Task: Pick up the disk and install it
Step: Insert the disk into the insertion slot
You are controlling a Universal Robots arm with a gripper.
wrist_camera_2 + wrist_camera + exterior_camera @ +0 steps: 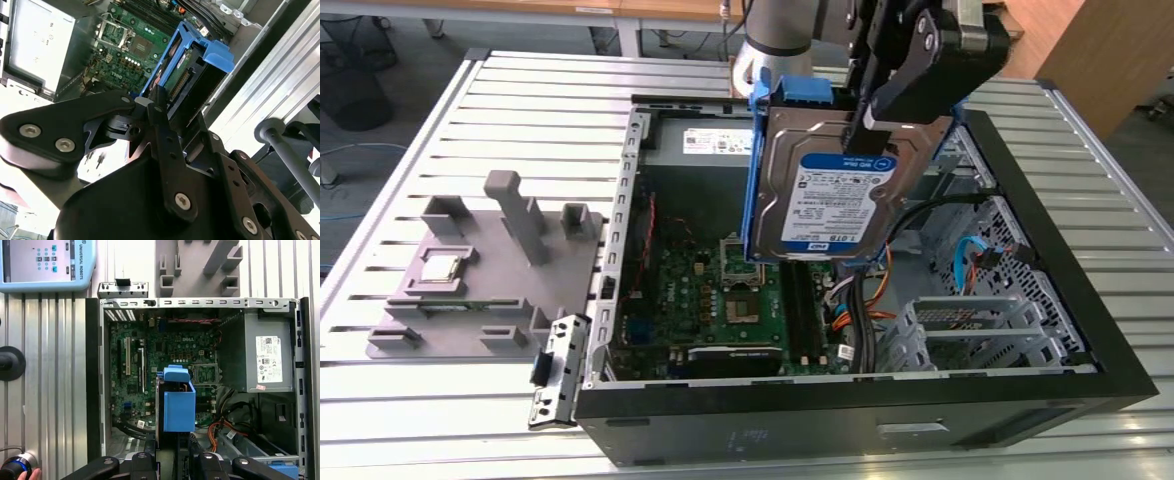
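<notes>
Black sheet-steel computer case (854, 420) lies open on the ribbed metal tabletop (400, 420). From the exterior view's left: a grey moulded fixture (480, 270), the green motherboard (720, 290), and above it the disk (834, 200), a flat silver slab in glossy blue plastic rails, upright, with the jaws of the gripper (887, 125) clamped on it. Lifting looks done; seating it is not. A perforated drive cage (974, 320) stands at that view's right.

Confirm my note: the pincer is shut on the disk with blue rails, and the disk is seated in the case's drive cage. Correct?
No. The pincer is shut on the disk with blue rails, but the disk is not seated in the drive cage; the exterior view shows it held on edge in the air above the motherboard.
</notes>
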